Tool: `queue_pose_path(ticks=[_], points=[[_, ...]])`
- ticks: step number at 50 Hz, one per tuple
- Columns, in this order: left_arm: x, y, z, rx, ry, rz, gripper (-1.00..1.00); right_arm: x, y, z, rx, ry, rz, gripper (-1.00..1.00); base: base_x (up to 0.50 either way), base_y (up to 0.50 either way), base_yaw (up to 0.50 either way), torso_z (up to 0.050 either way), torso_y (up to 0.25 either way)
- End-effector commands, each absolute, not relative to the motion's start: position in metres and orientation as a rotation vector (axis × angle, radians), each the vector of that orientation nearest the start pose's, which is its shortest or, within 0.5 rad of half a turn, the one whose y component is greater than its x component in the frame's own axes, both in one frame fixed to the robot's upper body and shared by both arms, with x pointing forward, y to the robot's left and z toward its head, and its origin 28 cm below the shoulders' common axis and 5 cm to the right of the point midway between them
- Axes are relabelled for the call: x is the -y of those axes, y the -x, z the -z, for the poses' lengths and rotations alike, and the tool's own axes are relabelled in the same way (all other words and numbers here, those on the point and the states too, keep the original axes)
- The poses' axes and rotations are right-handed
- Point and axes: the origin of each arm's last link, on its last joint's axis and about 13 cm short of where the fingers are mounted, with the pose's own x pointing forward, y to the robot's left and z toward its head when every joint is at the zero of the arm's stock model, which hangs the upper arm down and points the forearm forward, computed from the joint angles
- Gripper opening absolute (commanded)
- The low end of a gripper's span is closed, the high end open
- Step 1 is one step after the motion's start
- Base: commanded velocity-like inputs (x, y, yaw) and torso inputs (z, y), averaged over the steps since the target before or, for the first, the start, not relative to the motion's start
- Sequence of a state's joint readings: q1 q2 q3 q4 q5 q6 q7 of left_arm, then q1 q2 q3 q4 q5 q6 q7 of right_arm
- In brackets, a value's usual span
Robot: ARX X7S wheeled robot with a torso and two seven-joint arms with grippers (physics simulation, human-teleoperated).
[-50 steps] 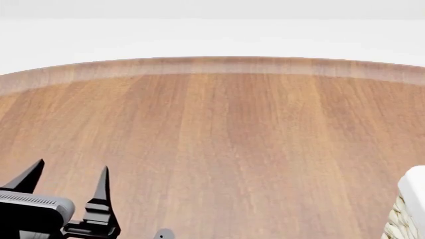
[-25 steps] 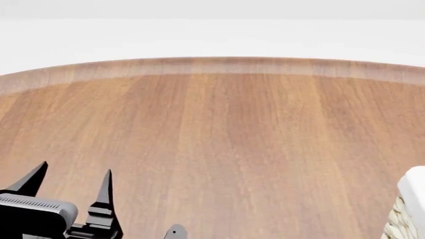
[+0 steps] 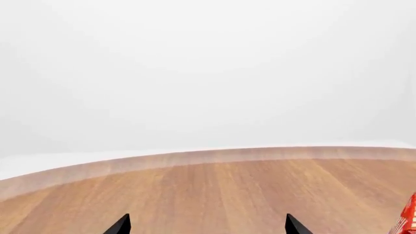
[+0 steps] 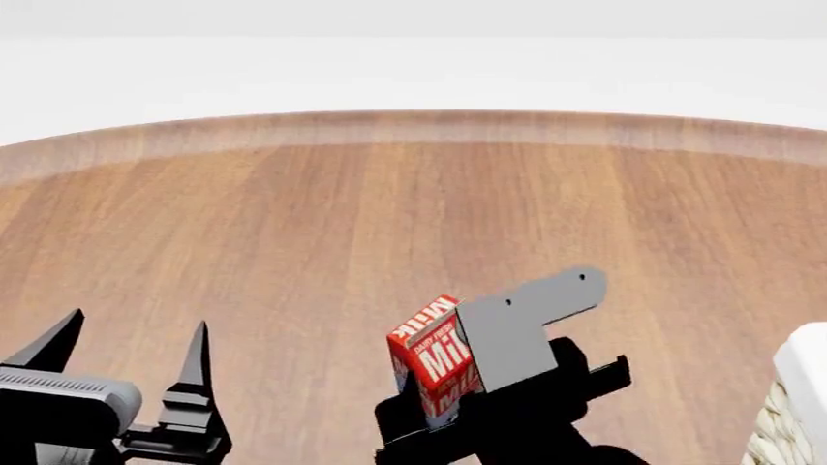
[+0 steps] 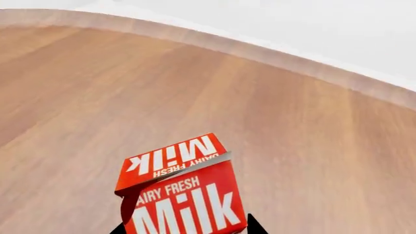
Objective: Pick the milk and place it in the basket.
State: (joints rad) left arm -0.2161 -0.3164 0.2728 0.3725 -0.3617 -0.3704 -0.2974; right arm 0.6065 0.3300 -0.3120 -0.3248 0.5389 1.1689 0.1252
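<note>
The milk (image 4: pixel 433 360) is a red carton with white "Milk" lettering, held tilted above the wooden table (image 4: pixel 387 213) in the lower middle of the head view. My right gripper (image 4: pixel 455 399) is shut on it, its black fingers on either side of the carton's lower part. The right wrist view has the milk (image 5: pixel 182 192) filling the space between the tips of the right gripper (image 5: pixel 187 228). My left gripper (image 4: pixel 134 334) stands open and empty at lower left, and its own camera shows the same left gripper (image 3: pixel 206 224) with the milk (image 3: pixel 409 220) as a red sliver at the frame edge. The basket (image 4: pixel 799 402) peeks in at lower right.
The round table's far rim (image 4: pixel 413 126) curves across the back, with white floor beyond it. Only a corner of the basket's white liner and wicker wall shows. No other objects are in view.
My right arm has risen into the head view carrying the milk; before, only a small grey tip showed at the bottom edge. The left gripper has barely shifted.
</note>
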Motion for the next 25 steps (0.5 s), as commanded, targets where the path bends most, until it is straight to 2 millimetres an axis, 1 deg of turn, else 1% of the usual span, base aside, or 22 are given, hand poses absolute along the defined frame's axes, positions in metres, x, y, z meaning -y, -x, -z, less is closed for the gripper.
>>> queue_pose_path(ticks=[1, 2, 5, 6, 11, 13, 14, 17, 18, 22, 23, 25], points=[[-0.205, -0.238, -0.108, 0.121, 0.005, 0.085, 1.00, 0.113, -0.260, -0.207, -0.205, 0.100, -0.161, -1.00, 0.00, 0.00, 0.00, 0.000, 0.000], [-0.205, -0.238, -0.108, 0.121, 0.005, 0.085, 1.00, 0.115, -0.259, -0.214, -0.185, 0.115, -0.125, -1.00, 0.00, 0.00, 0.00, 0.000, 0.000], [-0.205, -0.238, -0.107, 0.121, 0.005, 0.086, 1.00, 0.120, -0.254, -0.229, -0.186, 0.076, -0.107, -1.00, 0.00, 0.00, 0.00, 0.000, 0.003], [-0.205, -0.238, -0.107, 0.120, 0.005, 0.086, 1.00, 0.123, -0.253, -0.234, -0.173, 0.092, -0.052, -1.00, 0.00, 0.00, 0.00, 0.000, 0.000], [-0.206, -0.238, -0.107, 0.121, 0.004, 0.085, 1.00, 0.137, -0.243, -0.250, -0.149, 0.096, 0.056, -1.00, 0.00, 0.00, 0.00, 0.000, 0.000], [-0.206, -0.238, -0.107, 0.122, 0.005, 0.085, 1.00, 0.139, -0.238, -0.253, -0.138, 0.114, 0.094, -1.00, 0.00, 0.00, 0.00, 0.000, 0.000], [-0.206, -0.238, -0.107, 0.121, 0.005, 0.084, 1.00, 0.144, -0.235, -0.257, -0.131, 0.114, 0.140, -1.00, 0.00, 0.00, 0.00, 0.000, 0.010], [-0.206, -0.238, -0.106, 0.122, 0.005, 0.086, 1.00, 0.153, -0.231, -0.263, -0.124, 0.103, 0.196, -1.00, 0.00, 0.00, 0.00, 0.000, 0.000], [-0.205, -0.238, -0.106, 0.121, 0.005, 0.087, 1.00, 0.158, -0.227, -0.266, -0.123, 0.093, 0.227, -1.00, 0.00, 0.00, 0.00, 0.000, 0.000], [-0.205, -0.238, -0.107, 0.123, 0.004, 0.087, 1.00, 0.172, -0.220, -0.269, -0.123, 0.096, 0.318, -1.00, 0.00, 0.00, 0.00, 0.000, 0.003], [-0.205, -0.238, -0.107, 0.123, 0.003, 0.088, 1.00, 0.177, -0.218, -0.270, -0.127, 0.075, 0.325, -1.00, 0.00, 0.00, 0.00, 0.000, 0.000], [-0.205, -0.237, -0.107, 0.123, 0.002, 0.088, 1.00, 0.180, -0.216, -0.271, -0.125, 0.071, 0.336, -1.00, 0.00, 0.00, 0.00, 0.000, 0.000]])
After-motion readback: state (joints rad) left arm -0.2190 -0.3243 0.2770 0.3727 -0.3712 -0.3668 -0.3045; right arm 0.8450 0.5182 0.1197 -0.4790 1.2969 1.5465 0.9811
